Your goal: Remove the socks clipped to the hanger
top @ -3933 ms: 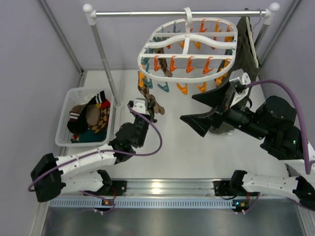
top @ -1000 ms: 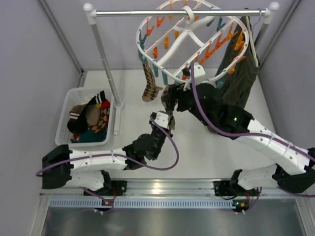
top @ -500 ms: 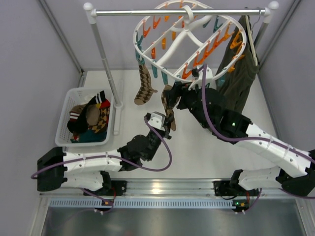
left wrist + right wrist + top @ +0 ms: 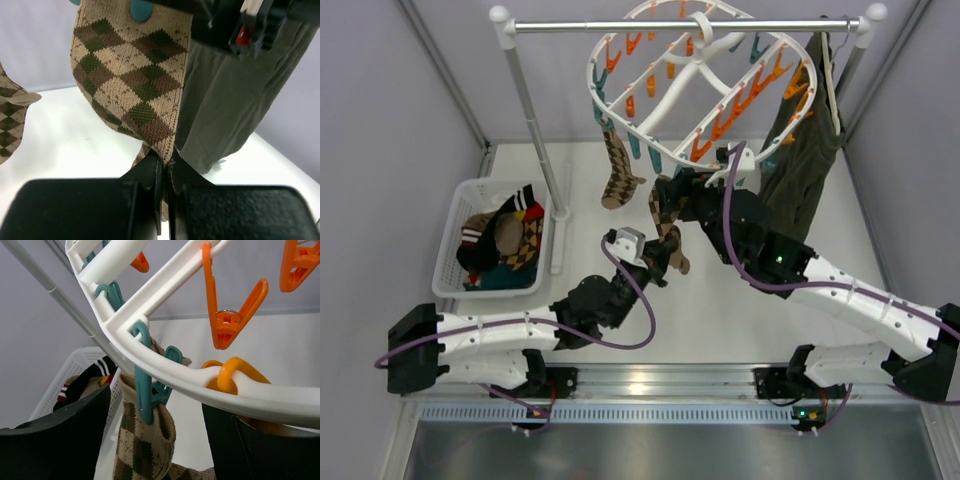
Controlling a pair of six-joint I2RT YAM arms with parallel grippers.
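The white oval hanger (image 4: 692,78) hangs tilted from the rail, with orange and teal pegs. Two brown-and-tan argyle socks are clipped to it: one (image 4: 617,172) at the left, one (image 4: 666,228) in the middle. My left gripper (image 4: 655,262) is shut on the lower end of the middle sock (image 4: 135,80), the jaws (image 4: 164,162) pinching the fabric. My right gripper (image 4: 676,196) is open just under the hanger rim (image 4: 165,365); its fingers (image 4: 55,440) stand either side of the teal peg (image 4: 146,390) that clips that sock's cuff (image 4: 145,445).
A white basket (image 4: 450,262) at the left holds several removed socks; it also shows in the right wrist view (image 4: 65,371). A dark olive garment (image 4: 804,150) hangs on the rail at the right, close behind the sock (image 4: 235,100). The rail's post (image 4: 532,125) stands beside the basket.
The right arm has swung in from the right up to the hanger, which has tilted. The left gripper has shifted right and to the front, staying shut on the middle sock.
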